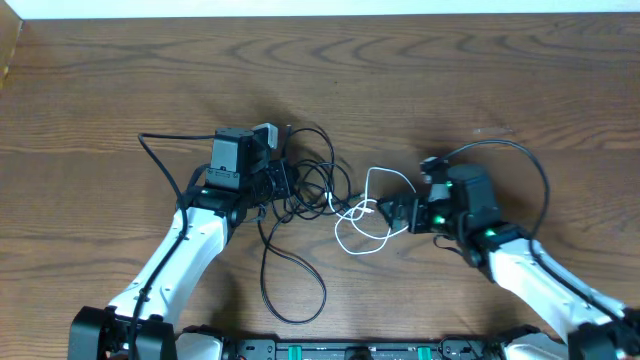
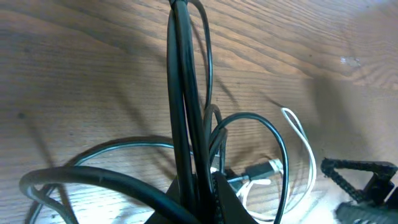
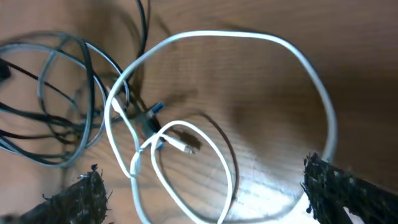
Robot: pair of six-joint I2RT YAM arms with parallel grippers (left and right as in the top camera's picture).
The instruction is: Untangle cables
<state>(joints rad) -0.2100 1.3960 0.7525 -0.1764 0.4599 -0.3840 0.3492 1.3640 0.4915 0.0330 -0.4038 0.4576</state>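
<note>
A tangle of thin black cables (image 1: 305, 180) lies mid-table, one strand trailing toward the front edge (image 1: 295, 295). My left gripper (image 1: 272, 180) is shut on black strands of it; in the left wrist view these strands (image 2: 183, 93) run taut up out of the closed jaws (image 2: 202, 190). A white cable (image 1: 365, 215) lies in loops to the right, crossing the black tangle. My right gripper (image 1: 392, 213) stands open over the white loops. In the right wrist view the white cable (image 3: 261, 40) and its small plug (image 3: 186, 144) lie between the spread fingers (image 3: 208, 199), ungripped.
Thicker black cords (image 1: 535, 175) belonging to the arms arc beside each wrist. The wooden table (image 1: 120, 80) stretches bare behind the cables up to its far edge. A black connector (image 2: 264, 168) lies near the white loops.
</note>
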